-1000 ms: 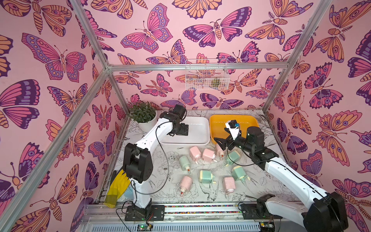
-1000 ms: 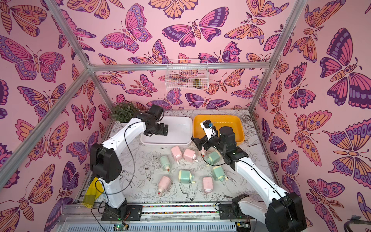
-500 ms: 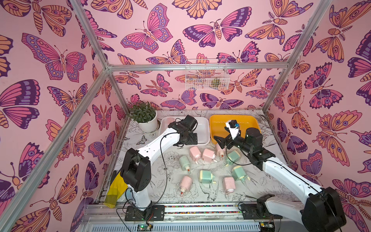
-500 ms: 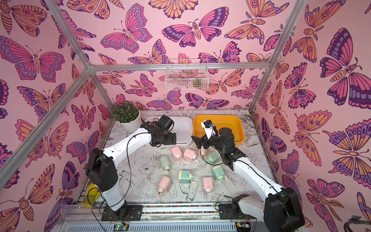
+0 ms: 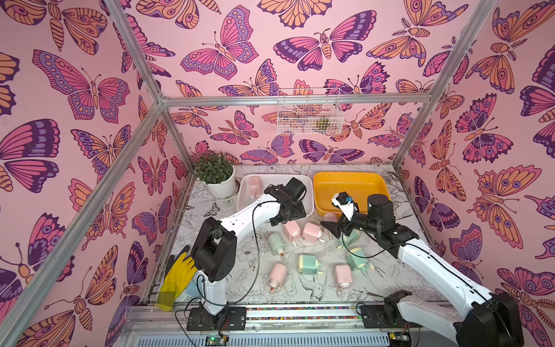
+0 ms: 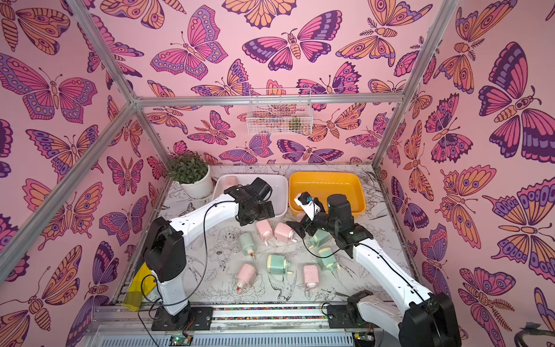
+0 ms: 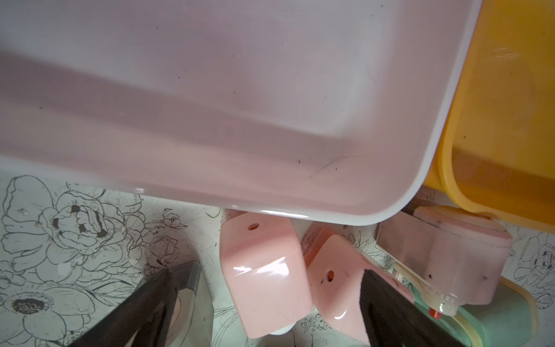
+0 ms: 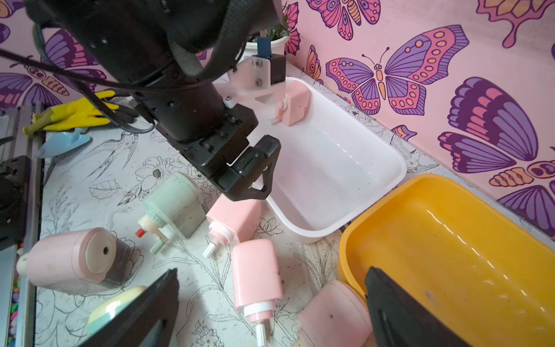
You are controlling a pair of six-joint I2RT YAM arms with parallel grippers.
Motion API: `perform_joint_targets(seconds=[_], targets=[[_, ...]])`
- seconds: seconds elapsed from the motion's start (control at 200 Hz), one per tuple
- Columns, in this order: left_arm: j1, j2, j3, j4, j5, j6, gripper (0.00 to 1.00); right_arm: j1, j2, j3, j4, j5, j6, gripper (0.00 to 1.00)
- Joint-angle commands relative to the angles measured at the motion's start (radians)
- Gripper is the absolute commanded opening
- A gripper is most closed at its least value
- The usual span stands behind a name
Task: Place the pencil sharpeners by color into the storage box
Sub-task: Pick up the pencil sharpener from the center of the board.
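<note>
One pink sharpener (image 7: pixel 264 279) was what your next move hinged on. In the left wrist view it lay on the bench (image 7: pixel 75 225) directly between the spread fingers (image 7: pixel 156 300) of your left claw (image 7: pixel 274 270), which gripped nothing. In both top views it sat near mid-frame, just below the near rim of the white storage box (image 6: pixel 280 192) and just beside that rim. Its long axis ran roughly up and down the frame with the cream end toward the lower edge. That put your fingers on its narrow sides, which I judged a fair line for closing.

A second pink sharpener (image 7: pixel 336 300) lay just beside it, touching or nearly so, with one finger over its corner. You risked nudging it on the way down.

Your right claw (image 8: pixel 271 272) hung released too, right of mid-frame below the yellow box (image 5: pixel 351 186), and was the farther of the two. A third pink sharpener (image 5: pixel 255 186) already lay in the white box's upper left corner.
</note>
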Motion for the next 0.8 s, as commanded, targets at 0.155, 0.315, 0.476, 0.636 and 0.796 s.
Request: perform_joint_targets(seconds=[0.155, 0.315, 0.476, 0.636, 0.796], targets=[[-0.04, 0.037, 0.02, -0.06, -0.018, -0.156, 0.98, 0.008, -0.064, -0.045, 0.013, 0.0, -0.021, 0.99], [-0.052, 0.083, 0.074, -0.101, -0.049, -0.146, 0.97, 0.008, -0.062, -0.046, 0.029, -0.003, -0.013, 0.99], [-0.092, 0.105, 0.101, -0.161, -0.135, -0.16, 0.98, 0.007, -0.075, -0.056, 0.033, 0.008, -0.008, 0.99], [-0.096, 0.145, 0.107, -0.185, -0.137, -0.177, 0.98, 0.008, -0.088, -0.058, 0.035, 0.01, -0.007, 0.99], [-0.098, 0.205, 0.134, -0.188, -0.093, -0.162, 0.95, 0.008, -0.101, -0.063, 0.04, 0.02, -0.005, 0.99]])
